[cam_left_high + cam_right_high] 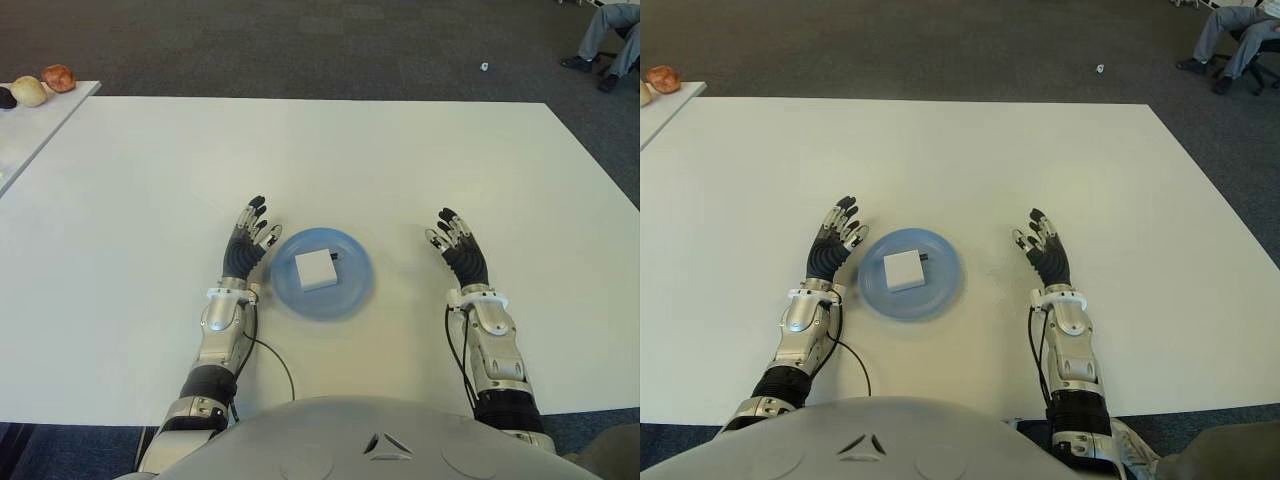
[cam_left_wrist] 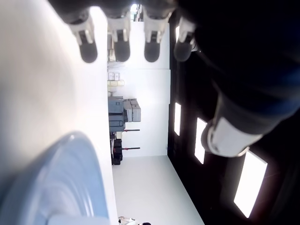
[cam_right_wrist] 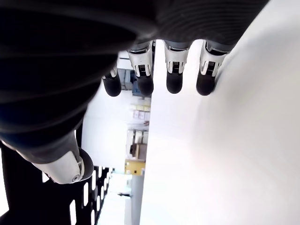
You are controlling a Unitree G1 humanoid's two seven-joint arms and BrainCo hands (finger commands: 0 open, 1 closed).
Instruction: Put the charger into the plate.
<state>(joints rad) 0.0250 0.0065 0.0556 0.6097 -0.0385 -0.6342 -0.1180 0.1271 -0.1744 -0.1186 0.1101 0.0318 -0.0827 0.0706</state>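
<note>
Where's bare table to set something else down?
Widest: the table beyond both hands, up to its far edge. Also free: between plate and right hand, and outside each hand. Crowded: the left hand sits right beside the plate's left rim; the charger fills the plate's middle.

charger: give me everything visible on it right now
The charger is a small white block, squarish with rounded corners, plastic by its look, with a dark stub on its right side. It lies flat about mid-dish in the blue plate on the white table. Neither the left hand nor the right hand touches it.
</note>
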